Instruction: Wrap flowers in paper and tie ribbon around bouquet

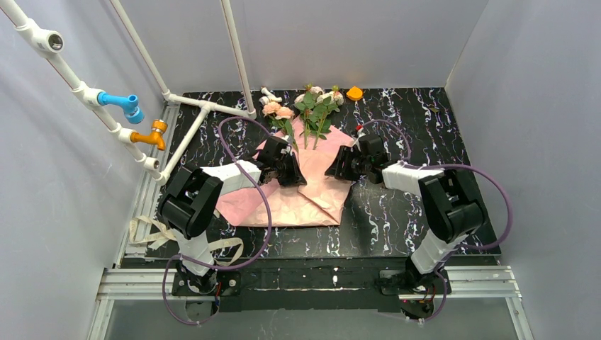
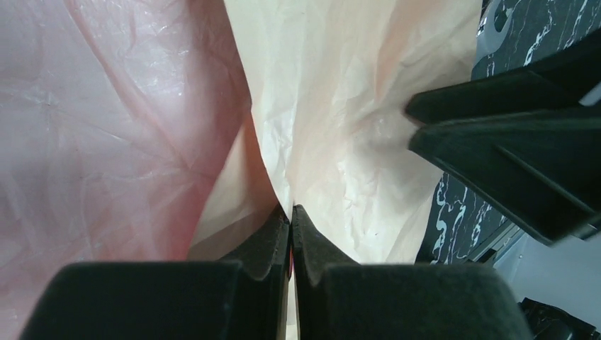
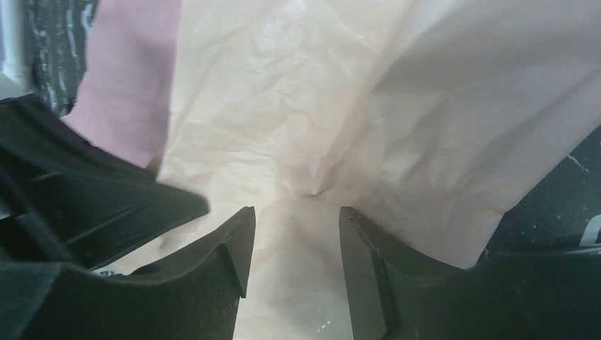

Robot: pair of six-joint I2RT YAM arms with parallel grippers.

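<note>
Your left gripper (image 2: 291, 212) is pinching shut on a raised fold of the paper (image 1: 301, 202), while your right gripper (image 3: 294, 212) is hanging with its jaws parted over the same pale crease, gripping nothing. On the dark marbled table (image 1: 425, 120) the pink sheet is lying half-folded between the arms. The flowers (image 1: 315, 106) are resting at its far edge, blooms beyond the paper, stems on it. The ribbon (image 1: 152, 230) is looping beside the left arm's base — well apart from it all. The risk you are facing: with only one pinch holding, a pull is likely tearing the thin sheet or dragging it from under the stems — scattering the bunch.
</note>
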